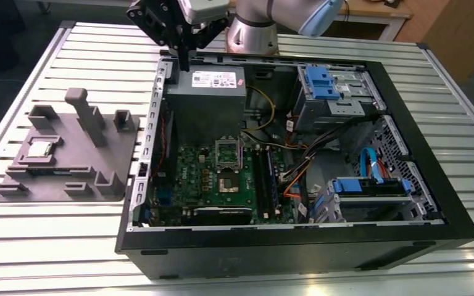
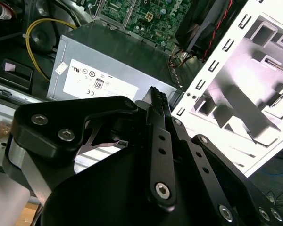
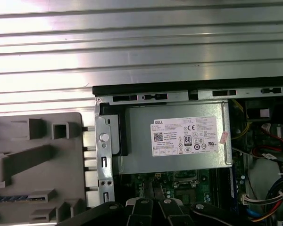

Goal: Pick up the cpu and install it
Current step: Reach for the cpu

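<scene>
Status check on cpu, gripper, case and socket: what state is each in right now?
cpu: lying flat in the grey holder, not picked up.
gripper: shut, holding nothing, over a corner of the case.
case: on its side, side panel off, inside exposed.
socket: latch frame flipped up, looks empty.

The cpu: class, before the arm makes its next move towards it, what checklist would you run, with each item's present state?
1. The cpu lies flat in its seat on the grey fixture: ok.
2. The claw is open for a grasp: not ok; jaws together, holding nothing.
3. The claw is over the cpu: not ok; it hangs at the case edge, beside the power supply.
4. The socket frame on the green board is raised: ok.
5. The socket is empty: cannot tell.
</scene>
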You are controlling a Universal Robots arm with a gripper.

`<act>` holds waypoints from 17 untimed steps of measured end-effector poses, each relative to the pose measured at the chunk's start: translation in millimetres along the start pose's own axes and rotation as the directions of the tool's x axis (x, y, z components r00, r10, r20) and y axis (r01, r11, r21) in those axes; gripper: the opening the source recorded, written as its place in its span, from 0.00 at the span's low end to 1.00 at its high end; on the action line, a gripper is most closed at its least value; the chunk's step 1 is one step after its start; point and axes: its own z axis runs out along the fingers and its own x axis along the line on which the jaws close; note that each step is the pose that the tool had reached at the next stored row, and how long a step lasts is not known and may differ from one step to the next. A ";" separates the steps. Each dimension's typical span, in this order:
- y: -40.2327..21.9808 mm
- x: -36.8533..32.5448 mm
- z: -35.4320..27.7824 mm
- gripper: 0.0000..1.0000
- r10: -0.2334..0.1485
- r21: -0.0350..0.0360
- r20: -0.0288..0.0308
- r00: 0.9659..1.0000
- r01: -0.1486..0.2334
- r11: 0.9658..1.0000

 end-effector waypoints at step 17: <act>-0.3 3.5 1.4 0.10 0.000 0.000 -0.001 1.000 0.000 1.000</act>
